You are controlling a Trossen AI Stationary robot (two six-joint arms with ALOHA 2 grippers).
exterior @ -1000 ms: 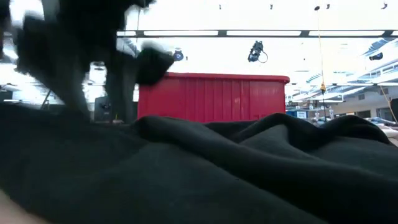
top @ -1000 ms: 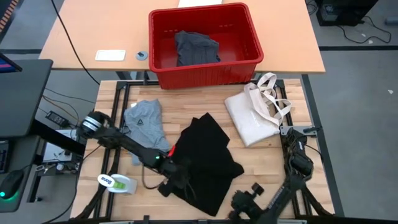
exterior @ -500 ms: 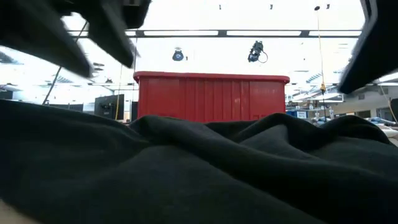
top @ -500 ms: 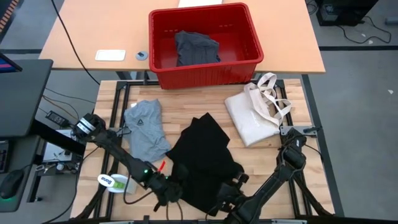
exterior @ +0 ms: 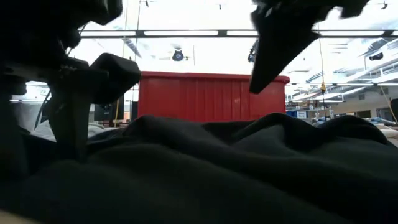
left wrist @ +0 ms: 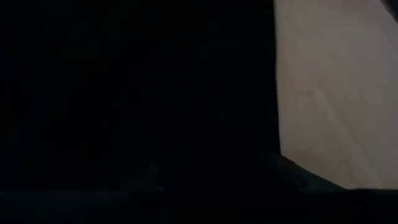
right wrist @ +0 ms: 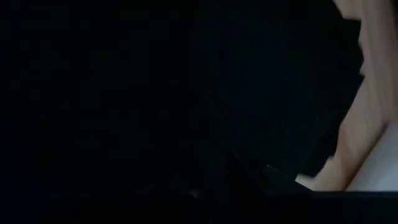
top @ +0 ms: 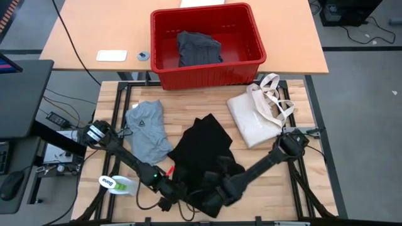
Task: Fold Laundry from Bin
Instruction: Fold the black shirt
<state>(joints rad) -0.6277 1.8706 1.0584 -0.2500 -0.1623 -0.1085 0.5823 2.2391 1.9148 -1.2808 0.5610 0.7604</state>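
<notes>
1. The bin [top: 207,44] is seen on the far table, red, with a dark grey garment [top: 198,48] crumpled inside; its front wall is also shown in the low view [exterior: 212,96].
2. The black garment [top: 204,160] is spread in rumpled folds mid-table, between the grey T-shirt and the tote, and the low view's foreground is filled by it [exterior: 236,174].
3. The tote [top: 256,116] is laid at the right, near the bin, handles toward the edge.
4. The grey T-shirt [top: 146,130] is laid loosely folded at the left, chest mark up, just beside the black garment.
5. The left gripper [top: 171,196] is placed at the black garment's near-left edge; whether its fingers are apart or clamped on cloth cannot be told.
6. The right gripper [top: 217,191] is held above the garment; its fingers cannot be told either.
7. Since half a second ago, the right arm has been swung inward over the garment.
</notes>
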